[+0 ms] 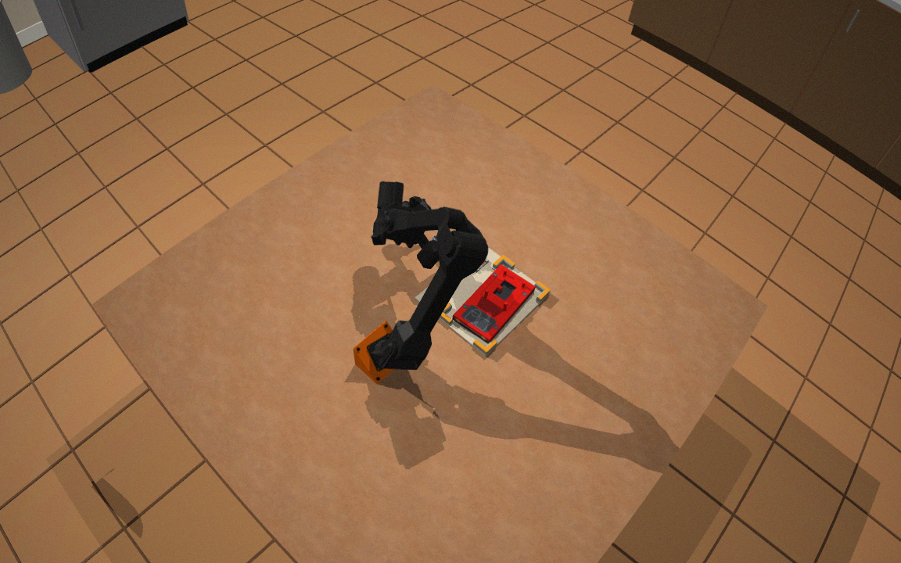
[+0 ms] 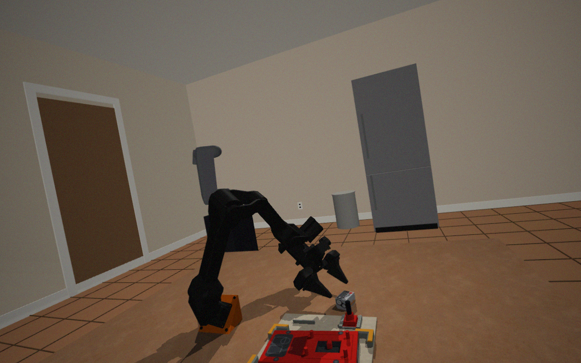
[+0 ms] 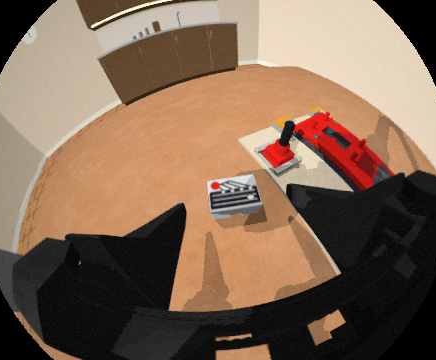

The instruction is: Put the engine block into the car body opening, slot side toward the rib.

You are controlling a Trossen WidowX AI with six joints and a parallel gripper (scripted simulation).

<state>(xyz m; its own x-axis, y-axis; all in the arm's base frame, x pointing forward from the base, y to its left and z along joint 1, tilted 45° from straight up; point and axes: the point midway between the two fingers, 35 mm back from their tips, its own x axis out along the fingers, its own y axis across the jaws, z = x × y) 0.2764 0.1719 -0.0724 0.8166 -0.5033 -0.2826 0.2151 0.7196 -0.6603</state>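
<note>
Claw [image 2: 329, 275] spread, holding nothing. Small grey ribbed engine block [image 3: 234, 196], red dot on top, lies on matte brown bench [image 3: 145, 160], apart from glossy red car body [image 3: 341, 147].

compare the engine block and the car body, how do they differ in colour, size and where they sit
The engine block is grey with dark ribs and a red dot; the car body is red. The block is small and boxy; the body is far longer and flatter. The block lies on the bare table, off the pale base plate; the body sits on that plate. Neither is held: the gripper is open above the block.
</note>
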